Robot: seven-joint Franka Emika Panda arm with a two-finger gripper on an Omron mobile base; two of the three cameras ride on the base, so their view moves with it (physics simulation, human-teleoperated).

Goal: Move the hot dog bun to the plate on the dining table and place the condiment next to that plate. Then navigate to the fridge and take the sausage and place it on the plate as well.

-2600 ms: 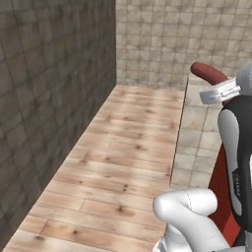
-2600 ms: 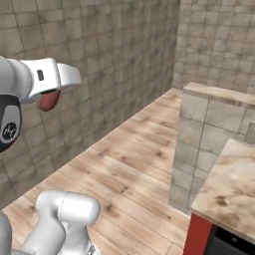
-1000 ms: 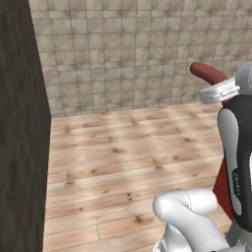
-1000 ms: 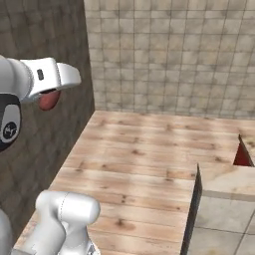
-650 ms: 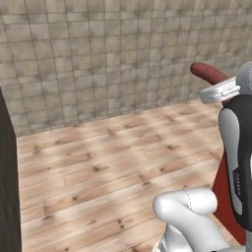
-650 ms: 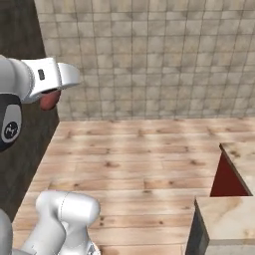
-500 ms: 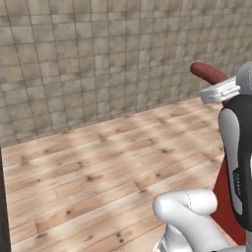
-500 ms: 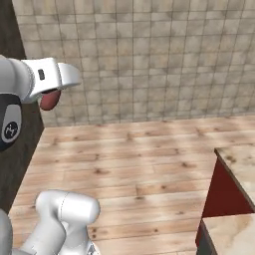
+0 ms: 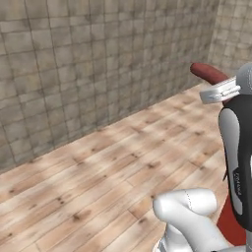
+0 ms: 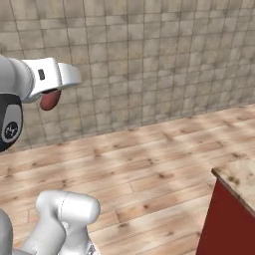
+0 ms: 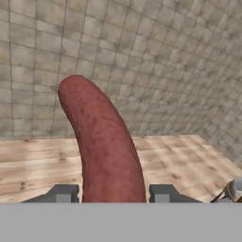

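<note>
The claw [image 11: 112, 194] pinches the curved reddish-brown sausage [image 11: 101, 142] between its tips, held high before a tiled wall [image 10: 149, 60]; no readable writing anywhere; a red-based table [image 10: 234, 199] corner sits low right.

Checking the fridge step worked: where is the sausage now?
The sausage is clamped in the hand, carried above the wooden floor, facing the tiled wall.

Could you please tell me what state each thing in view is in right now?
Curved reddish-brown sausage: held off the floor, sticking out past the fingertips.
Pincer: shut on the sausage, one dark fingertip on each side.
Red-sided, beige marbled-top unit: standing on the wooden floor, only its corner visible.
</note>
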